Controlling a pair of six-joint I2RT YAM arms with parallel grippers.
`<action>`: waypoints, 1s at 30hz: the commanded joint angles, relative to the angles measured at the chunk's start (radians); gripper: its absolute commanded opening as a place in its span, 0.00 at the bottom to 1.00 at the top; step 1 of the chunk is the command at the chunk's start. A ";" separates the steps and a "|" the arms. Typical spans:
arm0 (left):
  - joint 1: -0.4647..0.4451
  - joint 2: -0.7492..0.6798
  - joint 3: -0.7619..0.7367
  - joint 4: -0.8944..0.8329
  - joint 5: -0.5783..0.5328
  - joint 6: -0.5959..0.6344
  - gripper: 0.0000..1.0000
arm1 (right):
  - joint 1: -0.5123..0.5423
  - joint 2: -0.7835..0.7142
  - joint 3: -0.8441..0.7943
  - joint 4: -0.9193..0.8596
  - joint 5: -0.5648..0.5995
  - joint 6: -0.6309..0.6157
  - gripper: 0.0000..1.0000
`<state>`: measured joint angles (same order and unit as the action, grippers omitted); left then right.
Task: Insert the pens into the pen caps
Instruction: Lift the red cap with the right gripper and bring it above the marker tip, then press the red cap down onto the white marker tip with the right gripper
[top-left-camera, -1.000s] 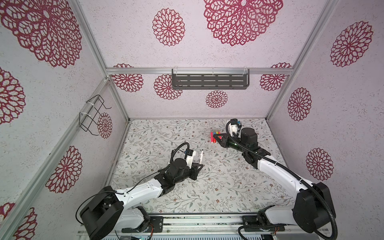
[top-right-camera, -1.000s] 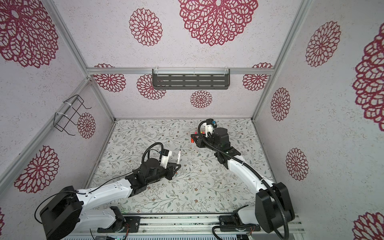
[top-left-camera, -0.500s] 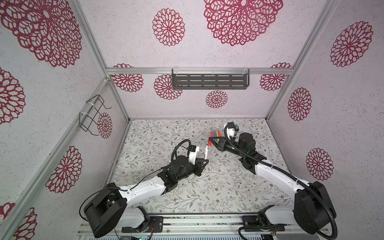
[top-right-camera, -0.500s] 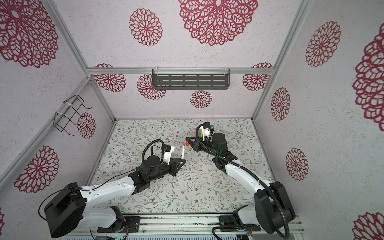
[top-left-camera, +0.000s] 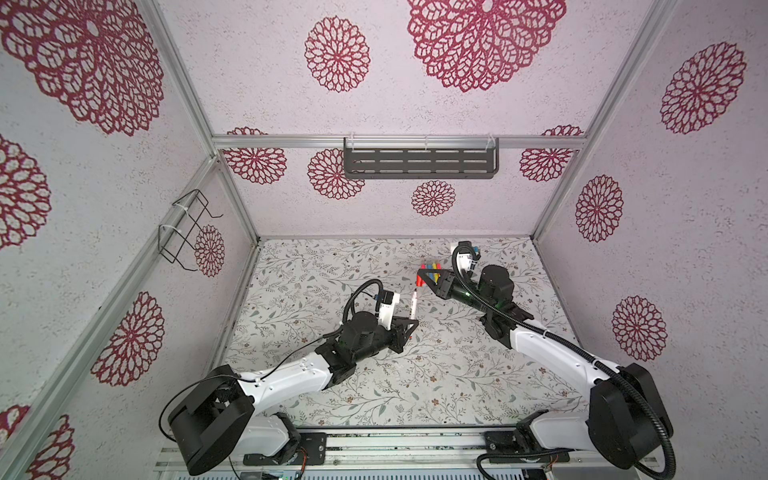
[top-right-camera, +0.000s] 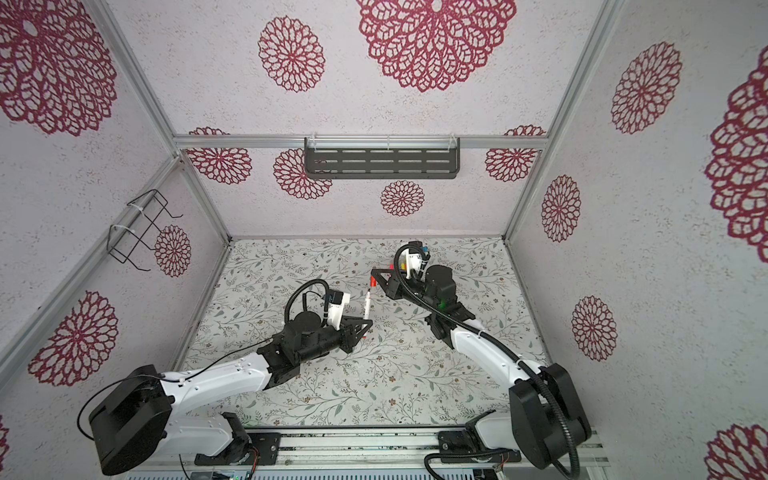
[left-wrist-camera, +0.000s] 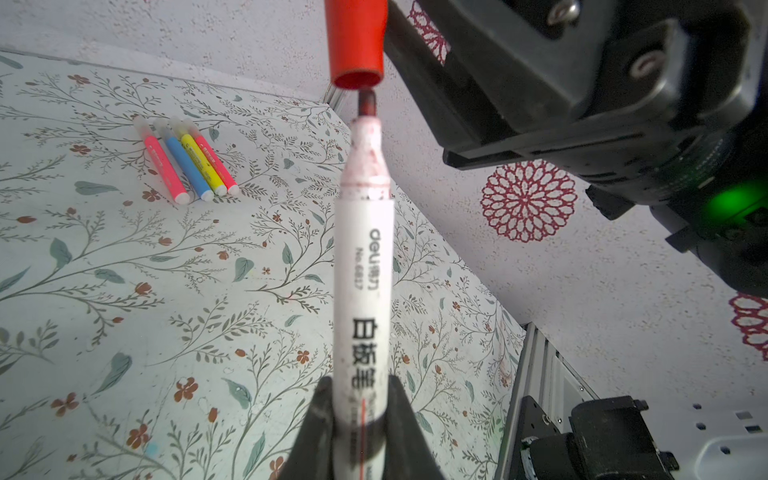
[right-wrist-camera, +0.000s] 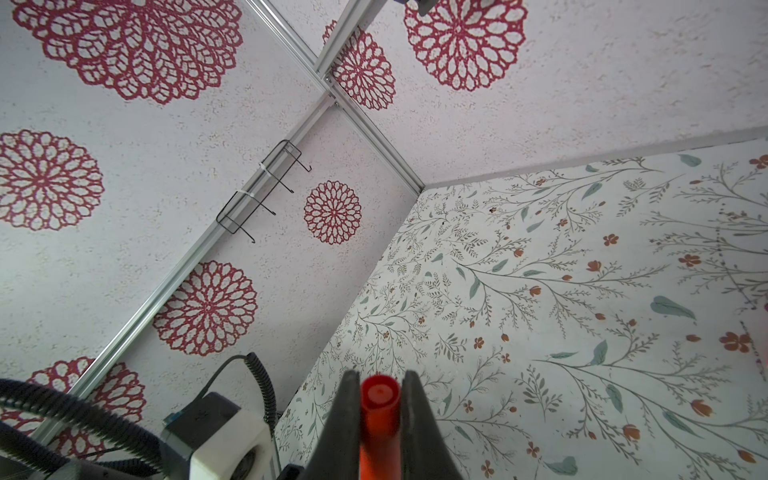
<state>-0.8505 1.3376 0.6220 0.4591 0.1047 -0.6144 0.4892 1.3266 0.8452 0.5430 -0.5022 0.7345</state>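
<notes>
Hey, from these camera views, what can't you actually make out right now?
Left wrist view: the red cap is cut off by the top edge.
Left wrist view: the white marker has its rear end hidden between the jaws of the left gripper.
Both top views: the coloured pens are tiny, partly behind the right gripper; count unclear.
Right wrist view: the marker is out of frame.
</notes>
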 joint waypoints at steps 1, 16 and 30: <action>-0.013 0.011 0.019 0.026 0.007 0.000 0.00 | 0.012 -0.045 0.015 0.063 -0.012 0.010 0.03; -0.013 -0.029 0.016 -0.003 -0.016 0.018 0.00 | 0.041 -0.052 -0.017 0.072 -0.024 0.001 0.02; -0.012 -0.080 -0.016 0.016 -0.063 0.028 0.00 | 0.078 -0.079 -0.122 0.184 -0.052 -0.008 0.07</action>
<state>-0.8551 1.2957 0.6178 0.4324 0.0780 -0.5991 0.5518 1.2827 0.7433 0.6487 -0.5049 0.7341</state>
